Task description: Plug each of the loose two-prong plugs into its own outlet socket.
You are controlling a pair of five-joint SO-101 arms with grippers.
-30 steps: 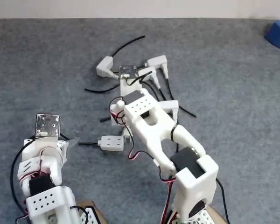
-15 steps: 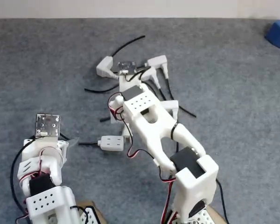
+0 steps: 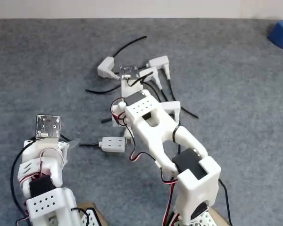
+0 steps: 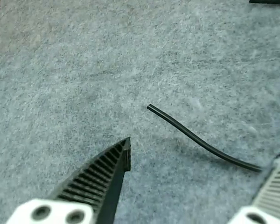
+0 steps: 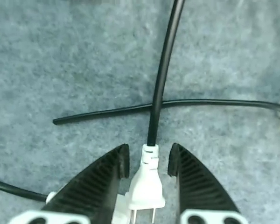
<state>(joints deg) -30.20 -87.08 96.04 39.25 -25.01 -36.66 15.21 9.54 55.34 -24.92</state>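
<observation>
Grey, fuzzy carpet covers the desk (image 3: 236,94), with a pale wall strip along its far edge and a blue moulded object (image 3: 282,35) at the far right corner. Near the middle we see a white, rectangular outlet socket block (image 3: 112,144) of smooth plastic lying flat, a thin black cord running from its left end. Farther off, an angled white plug (image 3: 106,67) lies to the left of the right arm's wrist and a second white plug (image 3: 159,62) to its right, their glossy black cords curling across the carpet.

In the right wrist view the right gripper (image 5: 149,147) has its black, ribbed, wedge-shaped jaws spread to either side of a white two-prong plug (image 5: 146,186). The plug lies on the carpet between them with a narrow gap on each side, and its round black cord (image 5: 164,70) runs straight away over another cord.

The left gripper (image 4: 205,148) sits at the near left with its jaws wide apart above bare carpet and a loose black cord end (image 4: 196,139).

Compared with half a second ago, we find the right arm drawn slightly back toward the near side, while the left arm, socket block and outer plugs are unchanged.
</observation>
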